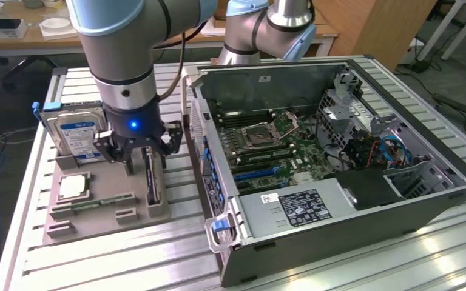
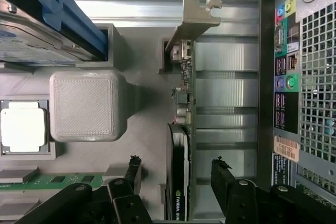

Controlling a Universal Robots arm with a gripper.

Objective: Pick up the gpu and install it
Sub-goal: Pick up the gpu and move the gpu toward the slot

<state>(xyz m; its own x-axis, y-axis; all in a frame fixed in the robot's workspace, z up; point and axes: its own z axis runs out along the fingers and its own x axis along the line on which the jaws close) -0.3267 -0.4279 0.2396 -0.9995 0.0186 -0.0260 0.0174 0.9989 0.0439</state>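
hand point(image 2: 177, 162) spread astride gpu point(image 2: 184, 98), seemingly apart, hard drive point(image 1: 77, 133), case point(image 1: 395, 224) flanking

Support: slotted aluminium table point(image 1: 95, 267) | Laid on it: grey parts holder point(image 1: 104, 227), seen directly beneath the jaws | Also laid on it: open computer case point(image 1: 338, 227), set just beside the holder, off to one side of the jaws, towards the exterior view's right.
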